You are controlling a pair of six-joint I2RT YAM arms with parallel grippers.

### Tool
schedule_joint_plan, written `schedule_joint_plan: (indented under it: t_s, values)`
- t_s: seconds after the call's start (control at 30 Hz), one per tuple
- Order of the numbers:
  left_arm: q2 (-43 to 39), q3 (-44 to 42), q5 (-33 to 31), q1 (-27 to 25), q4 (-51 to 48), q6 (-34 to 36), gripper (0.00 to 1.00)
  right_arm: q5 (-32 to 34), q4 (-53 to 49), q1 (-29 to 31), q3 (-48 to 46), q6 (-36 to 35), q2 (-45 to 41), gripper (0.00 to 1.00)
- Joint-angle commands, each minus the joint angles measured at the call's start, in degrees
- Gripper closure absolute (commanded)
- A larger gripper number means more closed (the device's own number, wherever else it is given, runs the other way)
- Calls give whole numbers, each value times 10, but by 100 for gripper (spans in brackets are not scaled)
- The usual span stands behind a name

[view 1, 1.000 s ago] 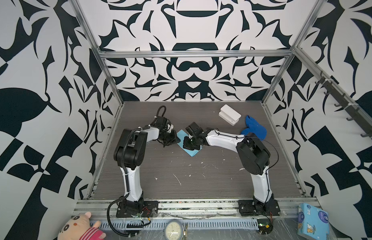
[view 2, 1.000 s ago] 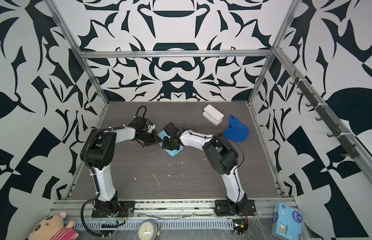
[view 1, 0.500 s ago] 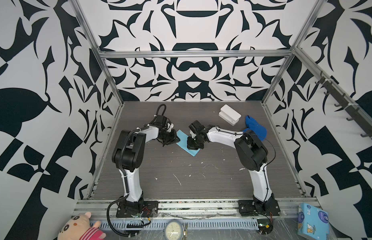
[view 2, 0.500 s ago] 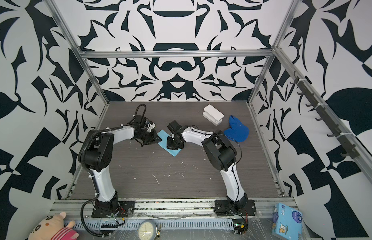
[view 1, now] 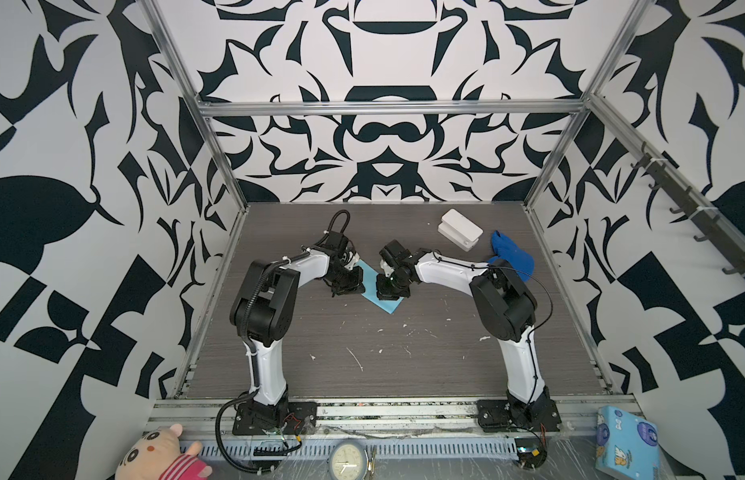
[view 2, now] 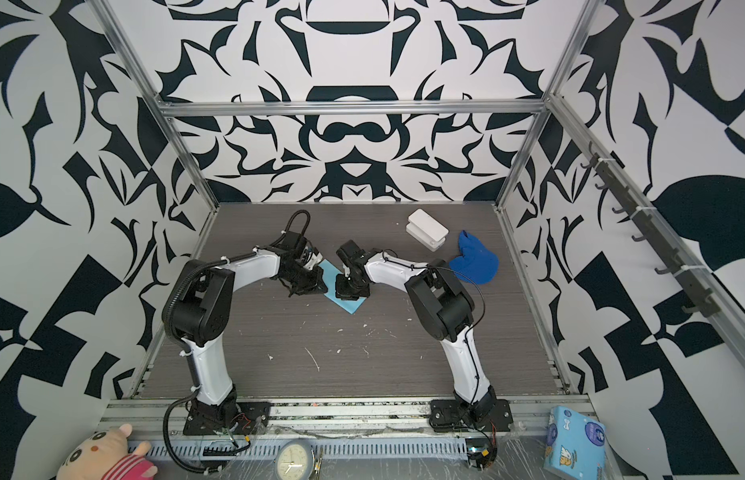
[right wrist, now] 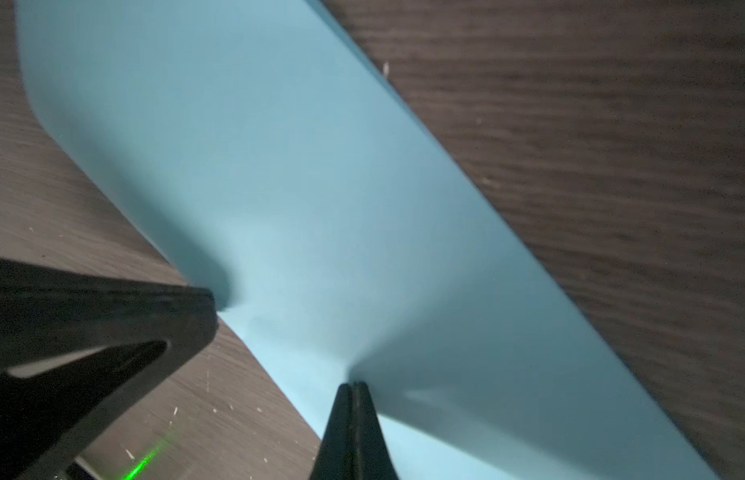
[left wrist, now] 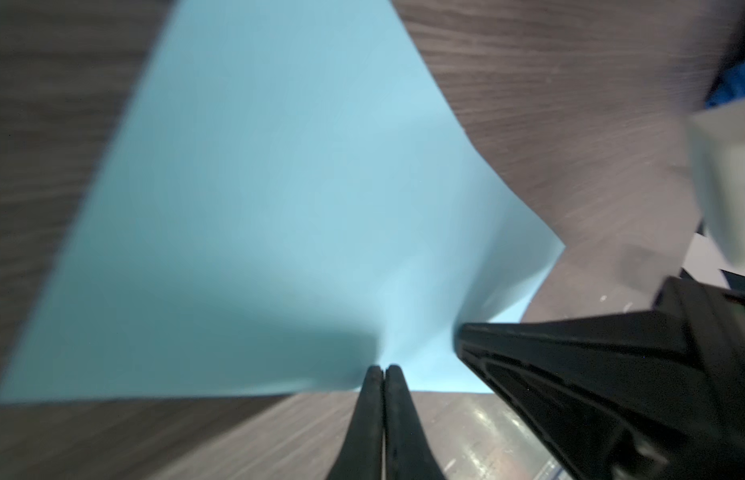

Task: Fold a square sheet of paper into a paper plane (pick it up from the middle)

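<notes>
Around the middle of the counter (view 1: 404, 353), the square sheet of paper (view 1: 387, 305) sits puckered, one corner toward the near edge — the left hand (left wrist: 382, 370) is clenched on an edge of it, the right hand (right wrist: 354, 386) clamped tight on the sheet just beside.

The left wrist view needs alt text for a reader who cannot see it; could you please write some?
The left end effector, shut, pinches an edge of the light-blue square sheet of paper, which puckers at the grip. The right end effector meets the sheet close beside it, over the dark wood-grain table.
</notes>
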Motion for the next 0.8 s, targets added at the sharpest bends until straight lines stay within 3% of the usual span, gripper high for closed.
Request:
schedule_joint_plan:
  t_s: [0.0, 0.77]
  values:
    - [16, 18, -35, 5, -46, 21, 93, 13, -42, -2, 8, -9, 13, 100]
    - [42, 31, -124, 94, -64, -1, 92, 28, -53, -2, 6, -15, 15, 100]
